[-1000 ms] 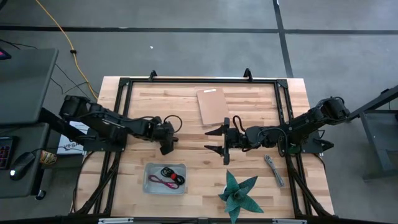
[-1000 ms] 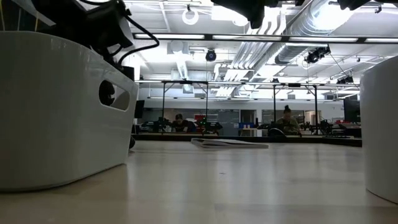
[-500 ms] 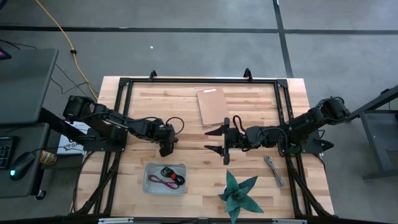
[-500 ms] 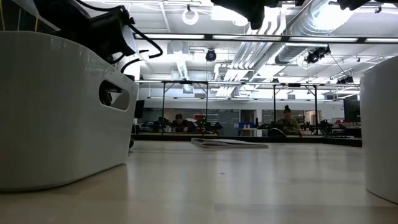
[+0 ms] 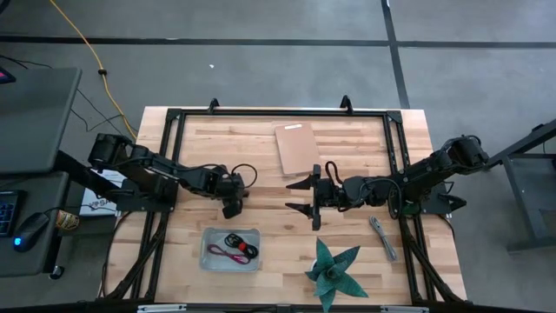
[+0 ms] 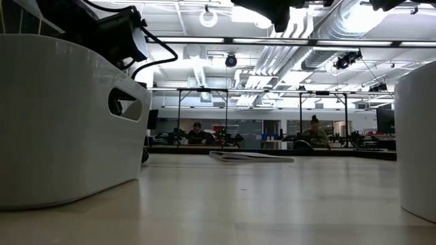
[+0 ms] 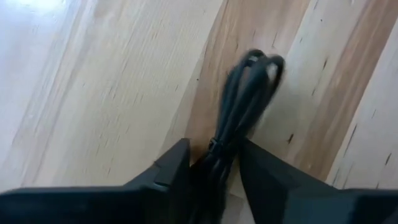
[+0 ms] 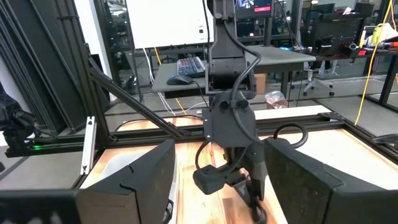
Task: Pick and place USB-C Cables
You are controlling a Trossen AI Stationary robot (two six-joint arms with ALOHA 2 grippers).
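Left pincer (image 5: 230, 207): it was low over the bench (image 5: 261, 156), with its two fingers (image 7: 168, 174) pinching a black cable (image 7: 245, 99) between them.
Black cable: its looped end stuck out past the pincer's tips and lay on the wood. The other arm's camera showed it hanging under the left pincer (image 8: 252, 186) too.
Grey tray (image 5: 231, 249): it sat just beside the left pincer, on the side toward the bench's front edge.
Cables in the tray: a red cable (image 5: 228, 253) and a black-and-red cable (image 5: 239, 243) lay inside it, close together.
Right pincer (image 5: 302, 196): it hung over the middle of the bench, well apart from the left pincer and pointing at it. Its fingers were spread wide and held nothing.
Brown board (image 5: 297, 148): it lay flat, near the right pincer, on the far side.
Teal potted plant (image 5: 334, 269): it stood near the right pincer, toward the front edge.
Grey cable (image 5: 382, 237): it lay on the wood behind the right pincer, beside the plant.
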